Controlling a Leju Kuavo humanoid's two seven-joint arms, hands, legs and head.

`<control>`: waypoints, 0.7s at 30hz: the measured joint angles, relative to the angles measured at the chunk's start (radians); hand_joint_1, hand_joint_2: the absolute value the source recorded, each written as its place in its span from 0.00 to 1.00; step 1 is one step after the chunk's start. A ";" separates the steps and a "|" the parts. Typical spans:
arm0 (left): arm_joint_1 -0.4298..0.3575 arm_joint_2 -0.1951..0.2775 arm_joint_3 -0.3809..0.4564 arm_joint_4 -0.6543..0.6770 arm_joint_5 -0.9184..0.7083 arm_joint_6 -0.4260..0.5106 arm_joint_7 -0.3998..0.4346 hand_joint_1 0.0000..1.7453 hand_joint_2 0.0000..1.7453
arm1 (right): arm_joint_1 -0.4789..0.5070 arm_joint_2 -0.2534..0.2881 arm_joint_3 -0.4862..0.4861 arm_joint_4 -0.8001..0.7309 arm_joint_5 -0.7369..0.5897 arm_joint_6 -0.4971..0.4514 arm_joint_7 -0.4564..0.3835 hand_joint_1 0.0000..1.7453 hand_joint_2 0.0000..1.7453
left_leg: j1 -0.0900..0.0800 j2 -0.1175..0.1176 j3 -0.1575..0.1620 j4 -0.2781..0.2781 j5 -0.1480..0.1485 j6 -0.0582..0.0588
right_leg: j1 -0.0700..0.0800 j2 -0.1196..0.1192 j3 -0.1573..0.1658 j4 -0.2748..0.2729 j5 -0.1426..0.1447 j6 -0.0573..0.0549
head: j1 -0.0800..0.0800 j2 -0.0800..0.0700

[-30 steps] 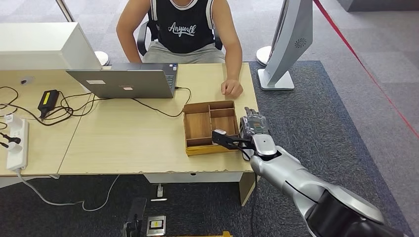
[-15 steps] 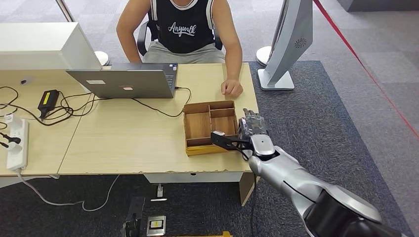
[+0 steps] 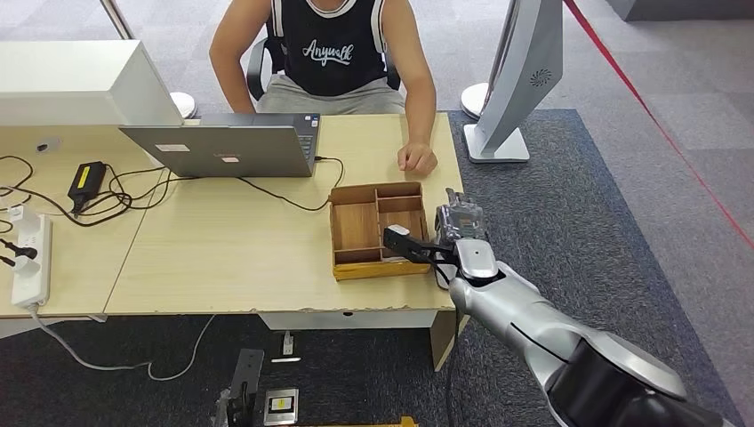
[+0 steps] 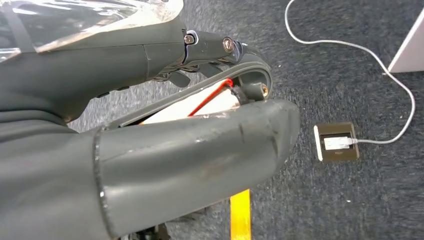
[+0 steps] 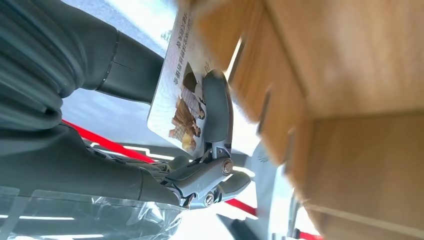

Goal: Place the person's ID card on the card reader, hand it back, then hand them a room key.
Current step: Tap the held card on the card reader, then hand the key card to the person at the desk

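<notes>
While the left hand [image 4: 165,150] hangs beside the body over dark carpet, we read the desk from its left end. A white power strip [image 3: 29,260] and a black adapter [image 3: 86,180] lie among cables, then a grey laptop [image 3: 222,149] stands with its back toward us, a placement that suits the seated person [image 3: 333,53] working opposite. Whether the left hand's fingers are spread or closed we cannot tell; the wrist view shows its thumb close up and little else.

Further right sits the wooden tray [image 3: 356,227], divided into compartments, near the table [image 3: 222,258] front edge, presumably so that cards stay within the robot's reach. The person's hand [image 3: 417,158] rests as a loose fist on the desk just beyond the tray.

At the tray's right rim we find the right hand [image 3: 449,238]. It pinches a printed card [image 5: 182,95] between thumb and a finger, as the right wrist view shows, with the tray wall just beside it. We judge this card to be the room key drawn from the tray, though it could be the ID card. No card reader can be made out.

Compared with one second ago, the right hand has shifted slightly away from us and toward the person, and its thumb sits a little higher over the tray rim. Everything else on the desk is unchanged.
</notes>
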 joint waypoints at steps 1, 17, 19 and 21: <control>0.011 -0.006 0.021 -0.007 -0.028 0.000 0.012 0.00 0.00 | -0.003 -0.005 -0.002 0.000 -0.002 -0.003 0.005 1.00 1.00 | 0.000 0.000 0.000 0.000 0.000 0.000 | 0.000 0.000 0.000 0.000 0.000 0.000 | 0.000 0.000; 0.048 -0.018 0.083 -0.084 0.029 0.000 0.082 0.00 0.00 | -0.014 -0.070 -0.052 0.004 -0.064 -0.038 0.014 1.00 1.00 | 0.000 0.000 -0.001 0.000 0.000 0.000 | 0.000 0.000 0.000 0.000 0.000 0.000 | 0.000 0.000; 0.048 -0.018 0.083 -0.084 0.029 0.000 0.081 0.00 0.00 | -0.014 -0.071 -0.053 0.004 -0.065 -0.039 0.014 1.00 1.00 | 0.000 0.000 -0.001 0.000 0.000 0.000 | 0.000 0.000 0.000 0.000 0.000 0.000 | 0.000 0.000; 0.048 -0.018 0.083 -0.084 0.029 0.000 0.081 0.00 0.00 | -0.014 -0.071 -0.053 0.004 -0.065 -0.039 0.014 1.00 1.00 | 0.000 0.000 -0.001 0.000 0.000 0.000 | 0.000 0.000 0.000 0.000 0.000 0.000 | 0.000 0.000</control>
